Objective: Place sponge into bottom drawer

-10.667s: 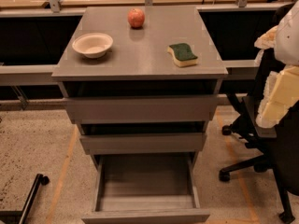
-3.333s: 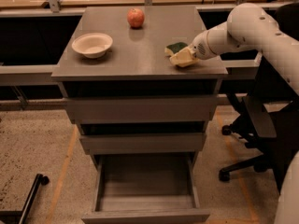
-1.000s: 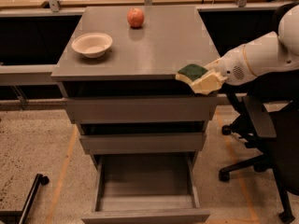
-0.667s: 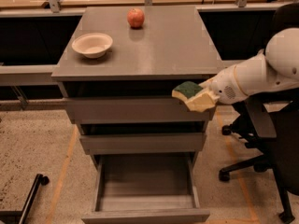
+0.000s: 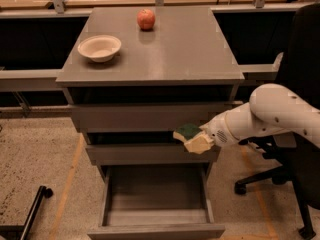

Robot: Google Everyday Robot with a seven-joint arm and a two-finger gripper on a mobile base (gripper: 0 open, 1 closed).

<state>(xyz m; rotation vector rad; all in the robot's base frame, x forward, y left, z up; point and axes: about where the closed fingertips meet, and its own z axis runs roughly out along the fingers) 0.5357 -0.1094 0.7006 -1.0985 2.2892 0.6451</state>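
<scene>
Lowered and carried inward from beside the top drawer (image 5: 150, 117) a moment earlier, the sponge (image 5: 188, 131) now hangs in front of the middle drawer (image 5: 140, 154), near that drawer's end on the camera's right. The robot's hand (image 5: 202, 140) is clamped on it, green scrub side up and pale yellow body beneath, the whole piece tilted a little. A white arm (image 5: 272, 115) reaches in from the right edge of the picture to hold it there, clear of every drawer front.

Below, the bottom drawer (image 5: 156, 231) stands pulled well out, its deep grey box open to the camera. The sponge sits higher than this drawer and over its right-hand part as seen from the camera; it is not yet inside.

On the grey surface (image 5: 185, 54) of the cabinet, a white bowl (image 5: 99, 48) rests near the left front corner and a red apple (image 5: 146, 19) stands farther back, toward the middle; the two are well apart. A black office chair (image 5: 300, 74) stands just beside the cabinet on the right, partly behind the arm, its wheeled base on the speckled floor (image 5: 35, 149). A dark bar (image 5: 31, 211) lies on the floor at lower left.
</scene>
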